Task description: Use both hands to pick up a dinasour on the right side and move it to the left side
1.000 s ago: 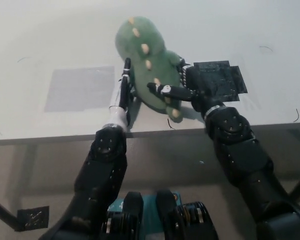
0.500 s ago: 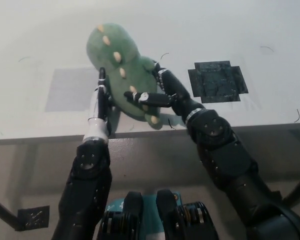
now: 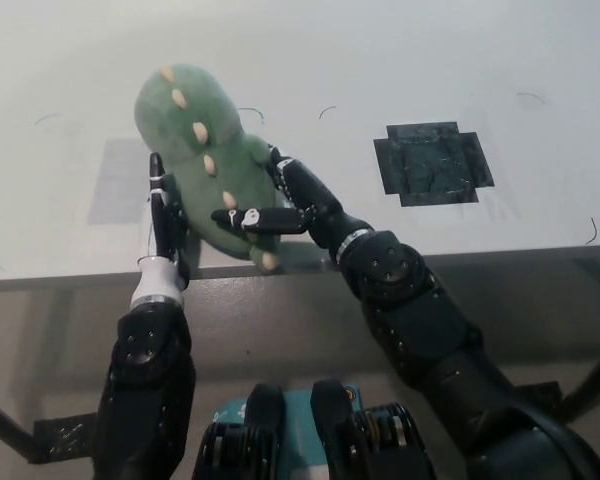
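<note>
- Head view: the green plush dinosaur (image 3: 202,150) with cream spikes is clamped between both hands, over the near edge of the white counter (image 3: 380,60).
- The white left hand (image 3: 160,215) presses flat against the toy's left flank; the black right hand (image 3: 280,205) wraps its right side, fingers across the front. Together they hold it.
- The toy sits beside the grey patch (image 3: 115,180) on the left, well apart from the black taped square (image 3: 432,163) on the right.
- The step looks like the carry leftward, nearly done; next calls for lowering it onto the grey patch, then spreading both hands evenly.
</note>
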Controlling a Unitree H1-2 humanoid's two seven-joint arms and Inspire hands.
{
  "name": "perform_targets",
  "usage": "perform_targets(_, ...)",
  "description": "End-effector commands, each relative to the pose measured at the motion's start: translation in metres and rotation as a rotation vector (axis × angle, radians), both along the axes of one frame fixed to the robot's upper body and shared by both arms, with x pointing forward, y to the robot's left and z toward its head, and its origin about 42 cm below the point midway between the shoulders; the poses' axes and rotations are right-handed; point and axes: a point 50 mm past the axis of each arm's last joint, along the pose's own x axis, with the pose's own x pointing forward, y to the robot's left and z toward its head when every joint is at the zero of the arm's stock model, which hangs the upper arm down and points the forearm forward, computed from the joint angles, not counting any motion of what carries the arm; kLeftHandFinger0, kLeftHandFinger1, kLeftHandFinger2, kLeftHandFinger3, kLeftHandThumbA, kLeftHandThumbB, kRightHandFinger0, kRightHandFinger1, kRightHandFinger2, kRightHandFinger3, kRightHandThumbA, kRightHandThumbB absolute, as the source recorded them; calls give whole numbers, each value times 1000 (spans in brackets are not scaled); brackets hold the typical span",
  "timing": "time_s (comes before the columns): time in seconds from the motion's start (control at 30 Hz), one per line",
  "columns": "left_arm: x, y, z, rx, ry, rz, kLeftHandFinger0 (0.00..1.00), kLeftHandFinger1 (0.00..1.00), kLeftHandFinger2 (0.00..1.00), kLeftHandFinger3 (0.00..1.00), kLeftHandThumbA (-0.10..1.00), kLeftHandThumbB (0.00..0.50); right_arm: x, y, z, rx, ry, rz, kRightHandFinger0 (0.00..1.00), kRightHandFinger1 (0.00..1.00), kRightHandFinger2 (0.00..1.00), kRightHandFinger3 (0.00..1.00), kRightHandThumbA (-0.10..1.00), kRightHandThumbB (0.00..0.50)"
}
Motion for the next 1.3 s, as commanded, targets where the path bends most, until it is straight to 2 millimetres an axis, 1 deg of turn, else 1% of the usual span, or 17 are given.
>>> perform_targets(0.0,-3,-6,8,-2,-29,-42,1000,1000,1000,1000,1000,191,-14,53,22,-22,-62,194,1000,1000,1000,1000,1000,249)
perform_targets(0.03,-8,-1,5,-29,-39,-38,1000,1000,1000,1000,1000,256,-17,59,22,-24,-59,209,1000,1000,1000,1000,1000,264)
perform_targets(0.1,-10,3,7,-41,-48,-33,1000,1000,1000,1000,1000,269,-17,64,24,-21,-54,215,1000,1000,1000,1000,1000,312)
perform_targets(0.13,-11,5,8,-40,-54,-28,1000,1000,1000,1000,1000,267,-18,66,24,-14,-49,218,1000,1000,1000,1000,1000,301)
perform_targets(0.2,-15,9,13,-50,-88,-29,1000,1000,1000,1000,1000,304,-21,71,30,-14,-79,235,1000,1000,1000,1000,1000,270)
perform_targets(0.3,-17,12,16,-43,-117,-25,1000,1000,1000,1000,1000,331,-23,74,35,4,-89,239,1000,1000,1000,1000,1000,246)
perform_targets(0.37,-19,13,20,-56,-142,-23,1000,1000,1000,1000,1000,328,-24,75,39,-1,-107,242,1000,1000,1000,1000,1000,230)
perform_targets(0.53,-14,11,30,-56,-166,1,1000,1000,1000,1000,1000,334,-20,77,45,-4,-125,237,1000,1000,1000,1000,1000,251)
perform_targets(0.63,-13,12,33,-66,-167,-3,1000,1000,1000,1000,1000,333,-19,78,49,-1,-132,241,1000,1000,1000,1000,1000,236)
perform_targets(0.7,-10,12,37,-55,-169,1,1000,1000,1000,1000,1000,289,-16,78,53,-4,-134,238,1000,1000,1000,1000,1000,225)
perform_targets(0.8,2,13,40,-82,-150,-12,1000,1000,1000,1000,1000,298,-10,80,56,-17,-131,230,1000,1000,1000,1000,1000,204)
perform_targets(0.87,17,8,44,-117,-119,-10,1000,1000,1000,1000,1000,273,-1,77,59,-43,-121,201,1000,1000,1000,1000,1000,179)
perform_targets(0.93,24,9,48,-120,-125,-9,1000,1000,1000,1000,1000,278,3,78,63,-44,-125,196,1000,1000,1000,1000,1000,157)
perform_targets(1.03,33,11,51,-126,-116,-22,1000,1000,1000,1000,1000,220,9,77,69,-53,-125,181,1000,1000,1000,1000,1000,160)
perform_targets(1.07,34,10,50,-140,-110,-23,1000,1000,1000,1000,1000,225,9,78,69,-52,-116,176,1000,1000,1000,1000,1000,179)
perform_targets(1.17,38,8,52,-126,-115,-32,1000,1000,1000,1000,1000,254,12,76,71,-37,-121,178,1000,1000,1000,1000,1000,173)
perform_targets(1.27,35,6,50,-119,-106,-25,1000,1000,1000,1000,1000,239,10,74,67,-28,-120,180,1000,1000,1000,1000,1000,163)
